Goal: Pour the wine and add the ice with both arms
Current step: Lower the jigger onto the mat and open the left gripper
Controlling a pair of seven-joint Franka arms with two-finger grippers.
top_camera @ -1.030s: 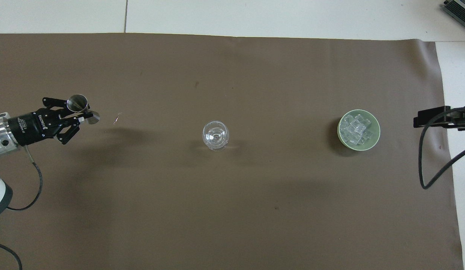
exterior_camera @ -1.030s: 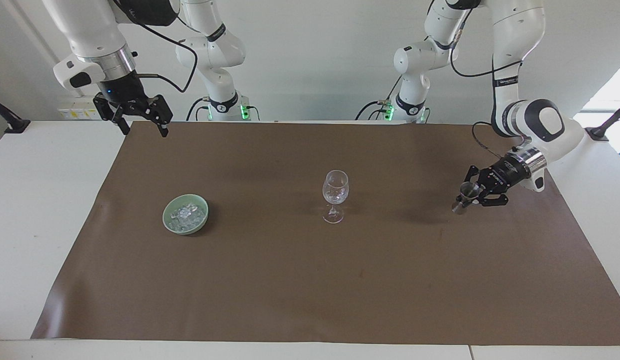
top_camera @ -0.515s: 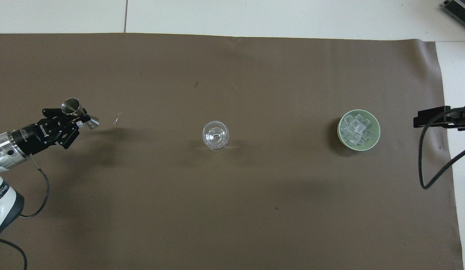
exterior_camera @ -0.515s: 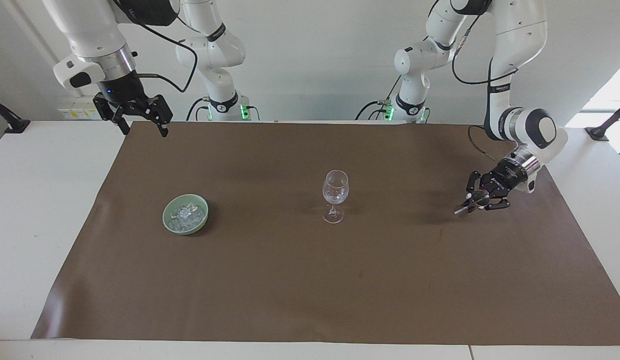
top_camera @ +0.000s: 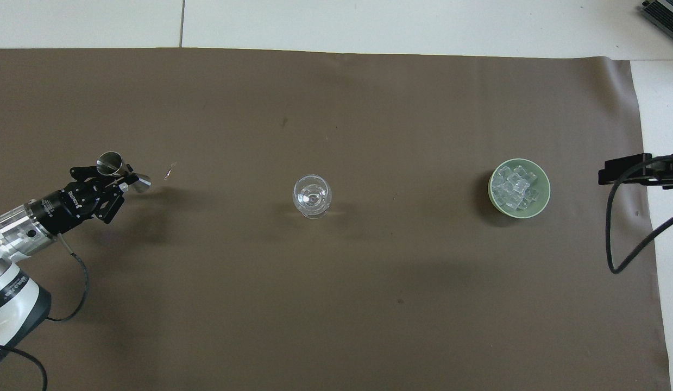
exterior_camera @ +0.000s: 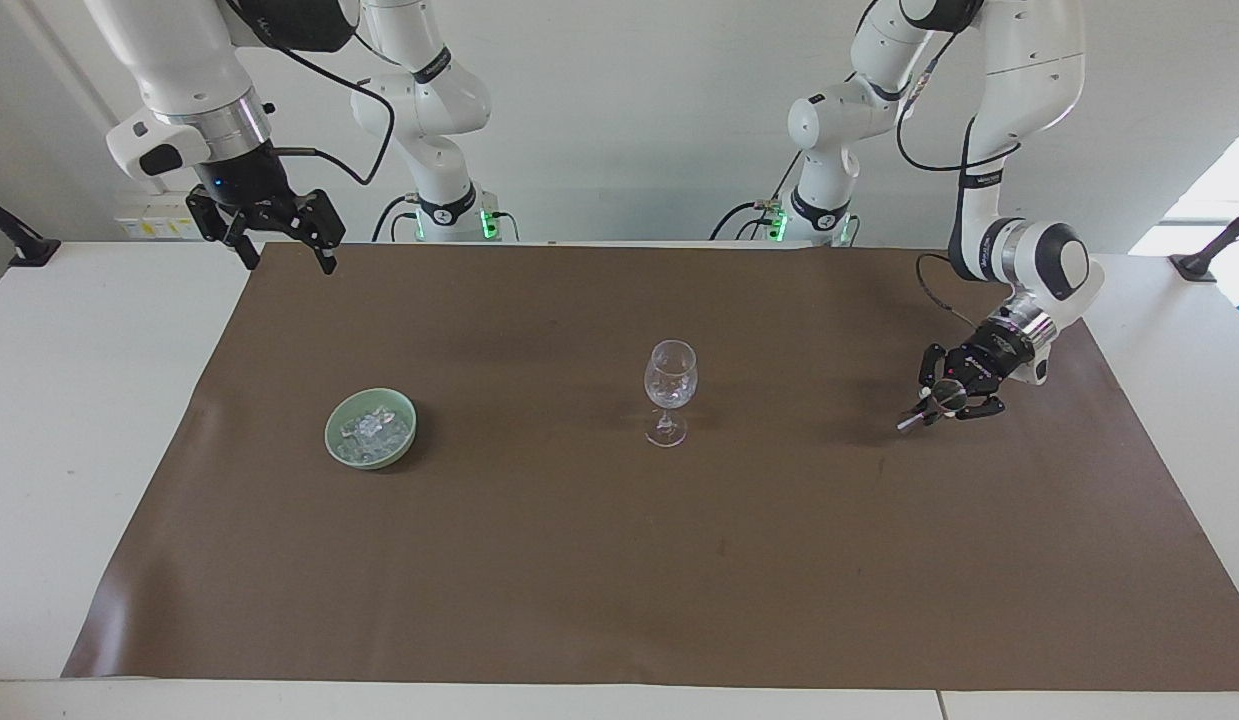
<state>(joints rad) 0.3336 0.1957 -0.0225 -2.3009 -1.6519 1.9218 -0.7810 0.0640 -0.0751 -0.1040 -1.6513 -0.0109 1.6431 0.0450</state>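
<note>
**Ana:** White wall above, and a white tabletop (exterior_camera: 99,420) almost wholly covered by a brown mat (exterior_camera: 619,560). What does the facing view add?

**Ben:** Both arm bases with green lights at the wall, and most of the right arm. Its right claw (exterior_camera: 284,250) hangs with fingers apart over the mat's corner at the right arm's end, holding nothing. Overhead, only a black piece of it (top_camera: 635,169) pokes in at the edge.

**Ana:** And the left claw (exterior_camera: 941,402)?

**Ben:** Clamped on a small metal jigger (exterior_camera: 929,410), low over the mat at the left arm's end. The overhead view shows its double-cone shape (top_camera: 121,175) tipped on its side, one open mouth visible; facing, it reads as a small grey lump.

**Ana:** The ice (top_camera: 514,187)?

**Ben:** Heaped in a green bowl (top_camera: 542,202), well apart from both claws, closer to the right one. Between the bowl and the left claw stands an upright stemmed glass (exterior_camera: 670,385).
</note>
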